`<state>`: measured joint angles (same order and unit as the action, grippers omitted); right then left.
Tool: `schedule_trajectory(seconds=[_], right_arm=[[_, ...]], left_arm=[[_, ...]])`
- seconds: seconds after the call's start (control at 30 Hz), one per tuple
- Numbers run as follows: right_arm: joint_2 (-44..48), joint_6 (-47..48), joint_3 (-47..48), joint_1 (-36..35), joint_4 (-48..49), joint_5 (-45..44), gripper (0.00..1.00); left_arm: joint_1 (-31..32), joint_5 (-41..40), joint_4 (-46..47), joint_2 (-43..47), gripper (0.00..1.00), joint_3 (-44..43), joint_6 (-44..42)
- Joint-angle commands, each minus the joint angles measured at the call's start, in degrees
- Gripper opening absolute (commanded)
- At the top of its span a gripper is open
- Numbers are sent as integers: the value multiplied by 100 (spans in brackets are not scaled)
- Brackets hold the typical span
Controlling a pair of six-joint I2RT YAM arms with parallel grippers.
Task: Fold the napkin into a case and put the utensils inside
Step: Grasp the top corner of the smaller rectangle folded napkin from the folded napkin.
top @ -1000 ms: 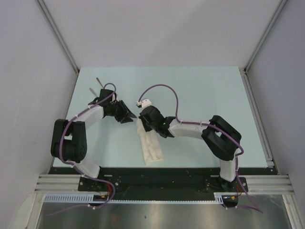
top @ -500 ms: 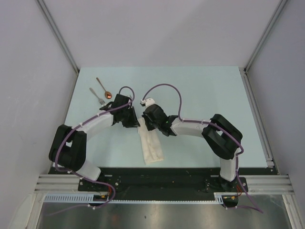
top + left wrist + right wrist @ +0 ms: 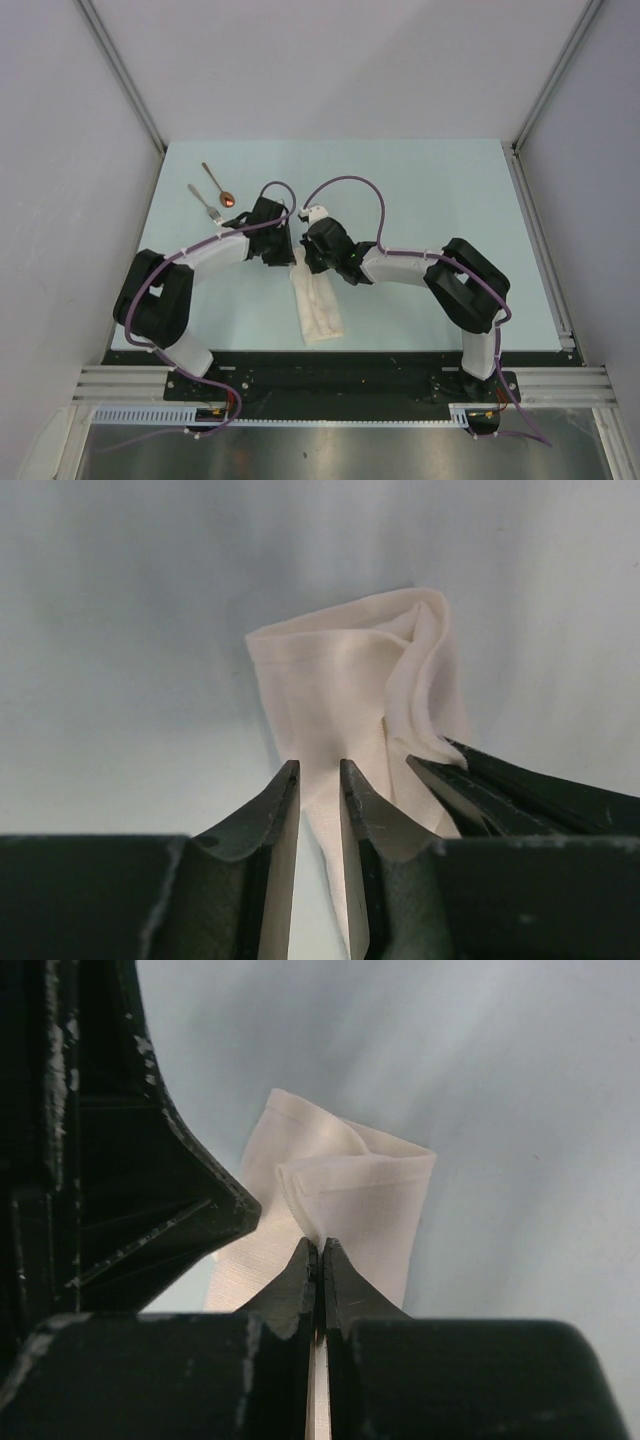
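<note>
One fork [image 3: 204,202], one spoon [image 3: 215,182]; overhead only

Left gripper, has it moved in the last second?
Yes. The left gripper has shifted right, away from the fork and spoon, to the far end of the napkin, next to the right gripper.

Cream case [image 3: 319,313], far end raised; fork [image 3: 205,203] and spoon [image 3: 217,184] lie far-left.
</note>
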<state>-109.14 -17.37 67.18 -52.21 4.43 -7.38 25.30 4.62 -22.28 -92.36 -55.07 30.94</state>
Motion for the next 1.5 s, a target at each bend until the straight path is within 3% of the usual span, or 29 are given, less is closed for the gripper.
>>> schedule_trajectory(seconds=[0.0,0.7,1.03,1.47], right_arm=[[306,-118,-20,26,181,96,0],[315,-250,-12,53,146,201,0],[394,-136,-29,88,-117,315,0],[464,119,-73,184,-390,1001,0]], left_arm=[[177,-93,49,-81,27,-364,-123],[274,-260,-180,-573,24,-742,9],[221,-120,-215,-538,1,-839,61],[-104,355,180,-55,0,-443,228]])
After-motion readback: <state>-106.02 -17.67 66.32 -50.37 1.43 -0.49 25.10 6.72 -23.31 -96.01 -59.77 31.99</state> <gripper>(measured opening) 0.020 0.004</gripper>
